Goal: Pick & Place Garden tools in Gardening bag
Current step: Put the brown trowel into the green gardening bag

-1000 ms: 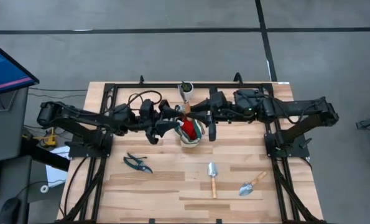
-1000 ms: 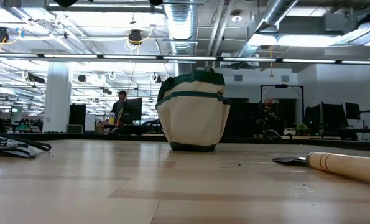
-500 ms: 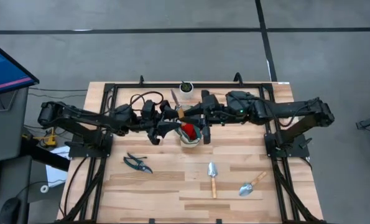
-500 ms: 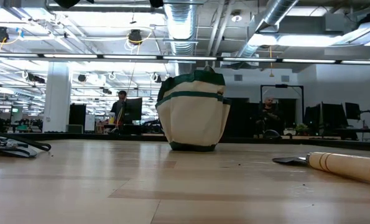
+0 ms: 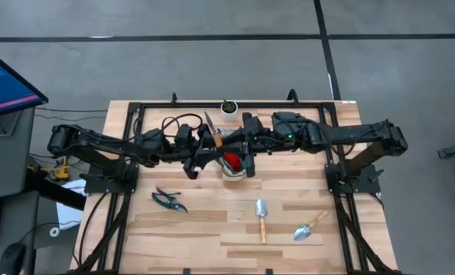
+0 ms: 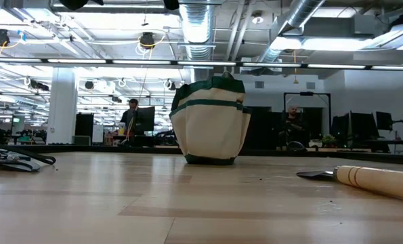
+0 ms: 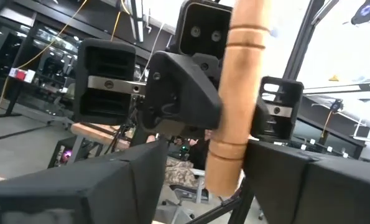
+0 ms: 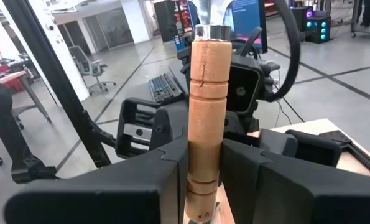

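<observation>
Table (image 5: 212,237): light wooden top with a dark frame around it; both arms reach in from the sides and meet over its middle.
Left arm: stretched from the left edge towards the centre, ending just beside the gardening bag.
Right arm: stretched from the right edge, its wrist over the bag's far side.
Gardening bag (image 5: 240,173): stands upright near the table's middle, cream with dark green trim, directly below the two grippers. In the low view (image 6: 211,122) it sits alone, nothing touching its sides.
Red item (image 5: 231,160): shows inside the bag's open mouth.
Held trowel (image 5: 212,131): lifted above the table, just beside the bag on its left and far side, blade pointing to the far edge and wooden handle towards the bag.
Right gripper (image 8: 204,162): fingers narrow, clamped on both sides of the held trowel's wooden handle.
Left gripper (image 7: 206,165): its fingers stand on either side of the same handle; whether they press on it cannot be told.
Loose trowels: one (image 5: 261,218) lies near the front, blade away from the front edge; another (image 5: 310,226) lies slanted just to its right.
Pruning shears (image 5: 169,200): flat on the table's left front part, well apart from the bag.
White pot (image 5: 229,108): at the far edge, to the right of the held trowel's blade.
Person (image 6: 132,115): far off in the room beyond.
</observation>
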